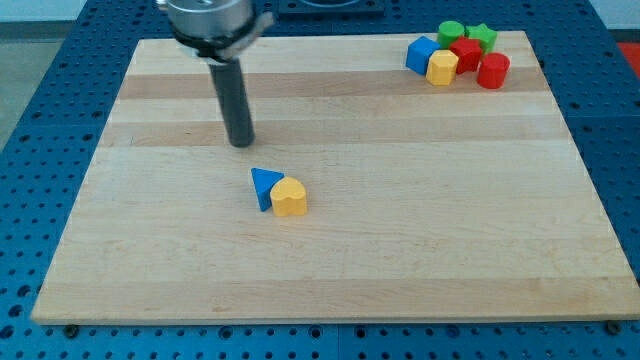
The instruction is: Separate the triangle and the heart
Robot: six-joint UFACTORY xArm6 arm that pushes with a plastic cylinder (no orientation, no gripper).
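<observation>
1. Camera view: blue triangle (264, 186) and yellow heart (290, 198) touch near desk (400, 250) centre, heart on the view's right.
2. No claw fitted; my tip (241, 143) is low over the desk beyond the triangle, apart from it.
3. Risk: pushing down onto the triangle likely drives both blocks together, unseparated.
4. Risk: the narrow seam may deflect the tip.

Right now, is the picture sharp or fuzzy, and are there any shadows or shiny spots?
In the camera view, the blue triangle and yellow heart look fairly sharp, touching each other; soft, small shadows lie under them; my tip sits beyond them toward the view's top, casting only a faint shadow; the wooden board shows even light, no strong glare; the far cluster of blocks looks slightly softer.
</observation>
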